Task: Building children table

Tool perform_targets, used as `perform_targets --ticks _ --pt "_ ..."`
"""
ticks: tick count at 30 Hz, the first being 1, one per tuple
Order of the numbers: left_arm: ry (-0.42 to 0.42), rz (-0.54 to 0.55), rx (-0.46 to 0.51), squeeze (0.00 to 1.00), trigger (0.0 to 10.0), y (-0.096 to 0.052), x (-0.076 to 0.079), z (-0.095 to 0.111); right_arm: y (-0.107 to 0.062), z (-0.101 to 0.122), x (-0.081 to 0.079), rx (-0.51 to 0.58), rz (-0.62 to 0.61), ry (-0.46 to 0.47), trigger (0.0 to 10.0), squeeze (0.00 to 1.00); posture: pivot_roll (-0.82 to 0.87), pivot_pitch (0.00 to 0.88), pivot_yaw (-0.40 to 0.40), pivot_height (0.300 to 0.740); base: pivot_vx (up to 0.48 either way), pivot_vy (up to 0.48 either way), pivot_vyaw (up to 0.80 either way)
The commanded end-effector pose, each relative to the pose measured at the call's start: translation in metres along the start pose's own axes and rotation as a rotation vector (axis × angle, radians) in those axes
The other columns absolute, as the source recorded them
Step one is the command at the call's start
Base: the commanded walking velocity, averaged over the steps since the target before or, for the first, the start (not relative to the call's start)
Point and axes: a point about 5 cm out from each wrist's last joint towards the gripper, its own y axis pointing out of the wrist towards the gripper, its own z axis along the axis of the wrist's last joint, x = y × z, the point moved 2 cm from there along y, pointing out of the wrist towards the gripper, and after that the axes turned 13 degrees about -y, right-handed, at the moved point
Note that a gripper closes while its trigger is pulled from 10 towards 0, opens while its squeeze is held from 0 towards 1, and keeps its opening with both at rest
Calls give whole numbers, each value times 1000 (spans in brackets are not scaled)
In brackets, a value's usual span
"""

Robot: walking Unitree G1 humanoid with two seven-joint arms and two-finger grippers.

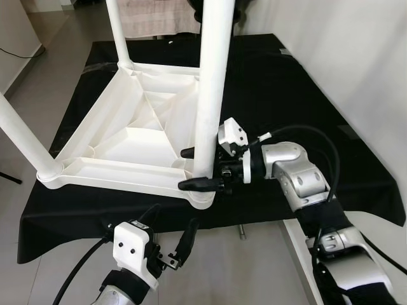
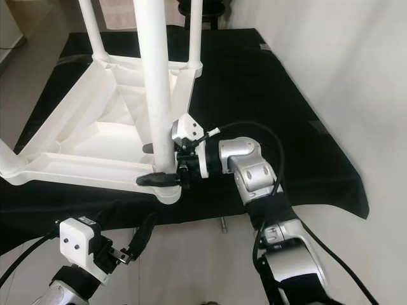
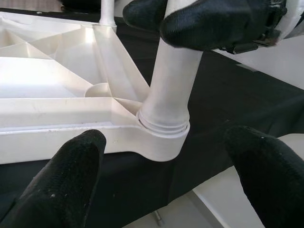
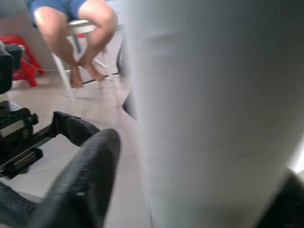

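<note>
Right gripper [image 1: 196, 169] jaws clasp table leg [image 1: 212, 82]; left gripper [image 1: 170, 238] jaws wide below black cloth [image 1: 286, 95]

White table [image 1: 127, 143] and leg [image 1: 210, 89], black cloth [image 1: 299, 95], seemingly red stool [image 4: 19, 64].

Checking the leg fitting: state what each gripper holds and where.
The right gripper clamps the near white table leg just above its socket in the upturned tabletop. The left gripper holds nothing, open below the table's corner.
</note>
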Motion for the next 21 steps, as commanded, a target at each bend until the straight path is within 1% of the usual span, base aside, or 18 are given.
perform_targets --ticks 1,7,11,14,15,16,17,18,19,20,21 --pt "3 1 -4 0 10000 -2 3 1 4 4 -3 51 62 -15 0 0 75 162 -50 740 0 0 0" --pt "1 -1 -10 0 10000 -2 3 0 0 1 -1 57 79 -21 0 0 70 155 -45 740 0 0 0" --pt "0 -1 -11 0 10000 -2 3 -1 -6 0 0 56 43 -24 0 0 62 149 -47 740 0 0 0" --pt "-1 1 -8 0 10000 -1 2 -1 -17 -5 4 40 -136 0 0 0 51 147 -51 740 0 0 0" --pt "-1 1 -8 0 10000 -1 2 -1 -17 -5 4 40 -136 0 0 0 51 147 -51 740 0 0 0" --pt "-1 2 -6 0 10000 -1 1 -1 -16 -11 3 18 -239 54 0 0 47 147 -53 740 0 0 0" --pt "0 3 -6 0 10000 -2 0 0 -15 -32 13 -127 -573 120 0 0 42 147 -54 740 0 0 0" --pt "0 3 -6 0 10000 -2 0 0 -15 -32 13 -127 -573 120 0 0 42 147 -54 740 0 0 0" --pt "1 4 -6 0 10000 -2 -1 0 -28 -53 13 -289 -915 205 0 0 36 147 -53 740 0 0 0" --pt "3 3 -5 0 10000 -1 -2 1 -27 -70 -12 -384 -1017 279 0 0 37 144 -44 740 0 0 0" --pt "3 3 -5 0 10000 -1 -2 1 -27 -70 -12 -384 -1017 279 0 0 37 144 -44 740 0 0 0"
